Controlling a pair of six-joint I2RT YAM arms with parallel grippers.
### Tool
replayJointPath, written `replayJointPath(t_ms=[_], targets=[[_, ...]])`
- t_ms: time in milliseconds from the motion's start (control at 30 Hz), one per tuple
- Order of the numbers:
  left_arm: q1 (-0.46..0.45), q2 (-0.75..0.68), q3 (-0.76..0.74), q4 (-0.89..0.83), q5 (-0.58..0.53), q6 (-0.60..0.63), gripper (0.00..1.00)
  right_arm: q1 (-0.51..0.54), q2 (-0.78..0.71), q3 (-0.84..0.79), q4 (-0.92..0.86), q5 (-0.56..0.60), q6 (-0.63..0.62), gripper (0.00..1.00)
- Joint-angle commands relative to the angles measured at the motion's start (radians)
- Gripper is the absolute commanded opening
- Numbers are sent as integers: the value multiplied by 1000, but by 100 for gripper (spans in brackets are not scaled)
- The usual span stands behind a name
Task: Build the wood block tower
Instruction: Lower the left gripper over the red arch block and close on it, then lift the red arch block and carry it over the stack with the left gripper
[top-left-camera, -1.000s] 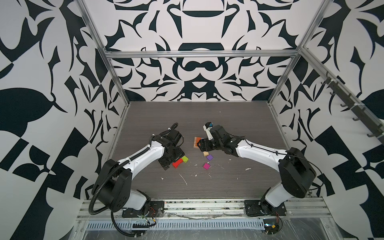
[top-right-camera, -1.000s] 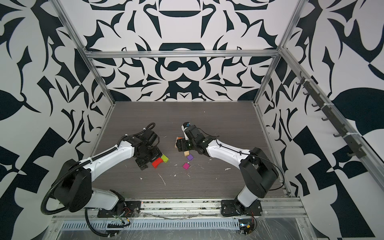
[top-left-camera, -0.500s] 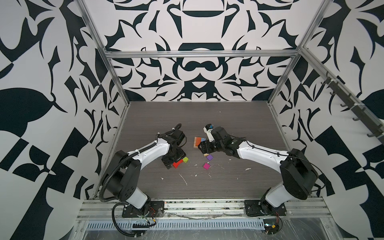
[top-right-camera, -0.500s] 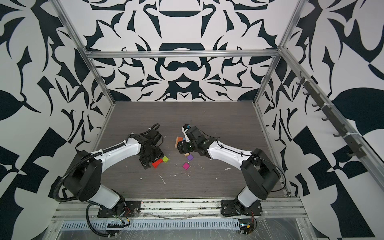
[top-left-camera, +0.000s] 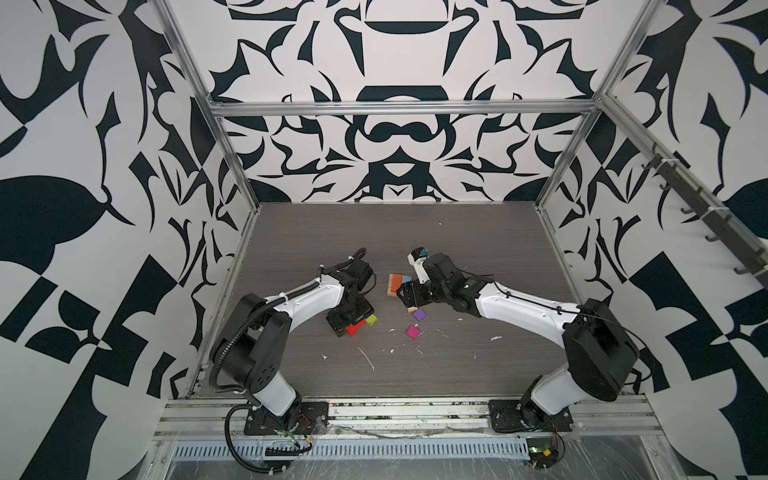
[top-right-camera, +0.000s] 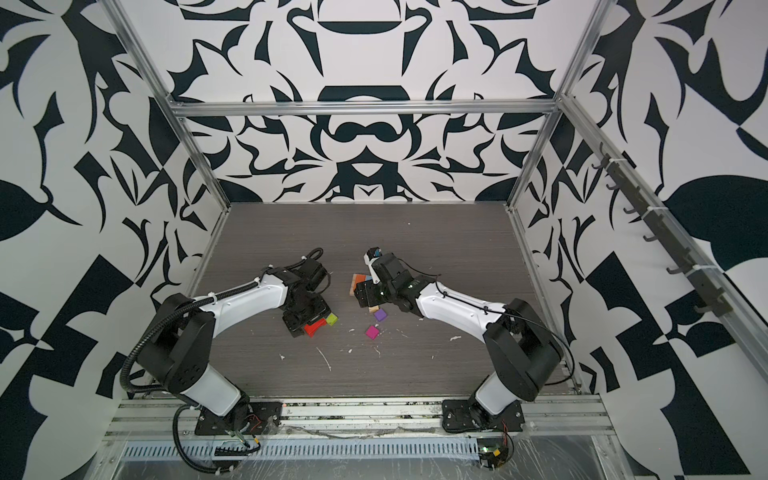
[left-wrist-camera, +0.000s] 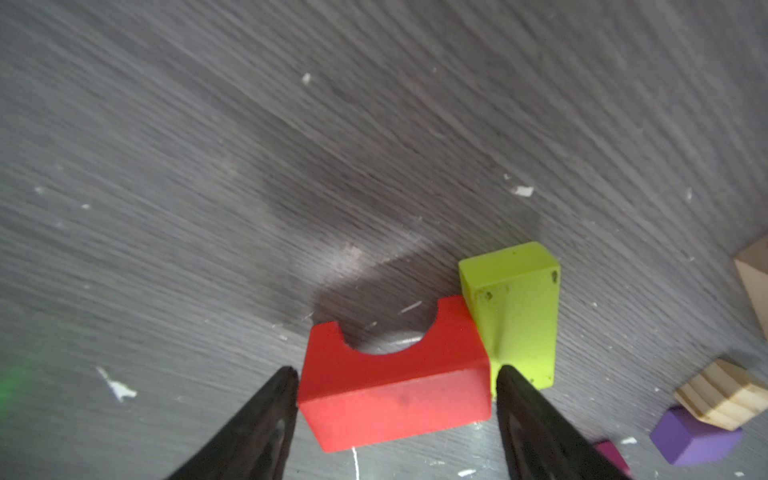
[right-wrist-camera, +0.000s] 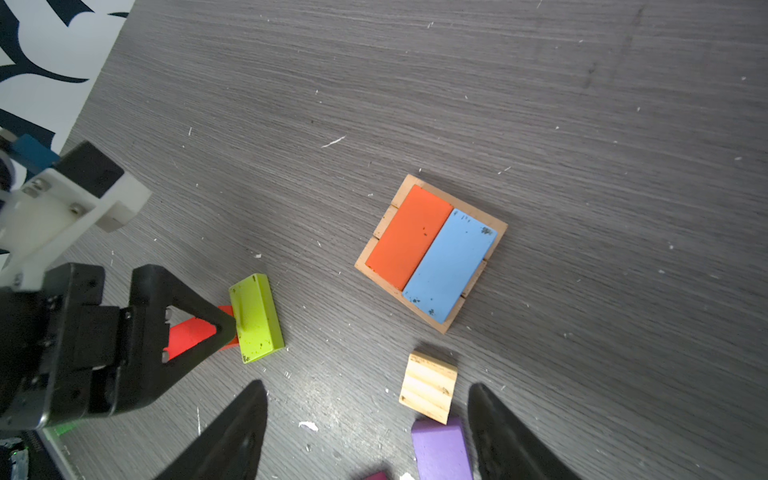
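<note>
Although only two layers stand, the wood block tower (top-left-camera: 395, 284) is recorded in both top views near the middle of the surface (top-left-camera: 457, 374), as a tan base (top-left-camera: 391, 291) carrying an orange oblong (top-left-camera: 395, 277) and a blue oblong (top-left-camera: 406, 278). The left gripper (top-left-camera: 353, 327) is set low at a red arch block (top-left-camera: 356, 329), against which a lime-green block (top-left-camera: 372, 319) lies. The right gripper (top-left-camera: 409, 301) is held over a tan cube (top-left-camera: 412, 309), with a purple cube (top-left-camera: 420, 314) and a magenta cube (top-left-camera: 413, 331) close by.

From the left wrist, the jaws are seen at either end of the red arch block (left-wrist-camera: 390, 399), close against it; whether it is clamped cannot be told. The lime-green block (left-wrist-camera: 515, 307) touches one end and, it is judged, may be dragged along.

From the right wrist, the right gripper (right-wrist-camera: 368, 386) is shown with jaws well apart and nothing held. The tan cube (right-wrist-camera: 428, 386) appears between them.

The blocks are judged light, rigid and smooth-painted, hence liable to slip. Hold is best taken on flat opposite faces, clear of the arch cutout.
</note>
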Motion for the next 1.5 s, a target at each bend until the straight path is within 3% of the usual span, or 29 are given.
replayJointPath(t_ms=[0,733,1467], targets=[[-3,18,8,-24,-19,1,77,6,-32,2,-1,8,-9,79],[-3,34,-17,-4,-26,56,72,5,-38,20,-27,27,-18,79],[-3,0,17,-34,-46,283,57,5,-53,23,-39,30,-20,79]])
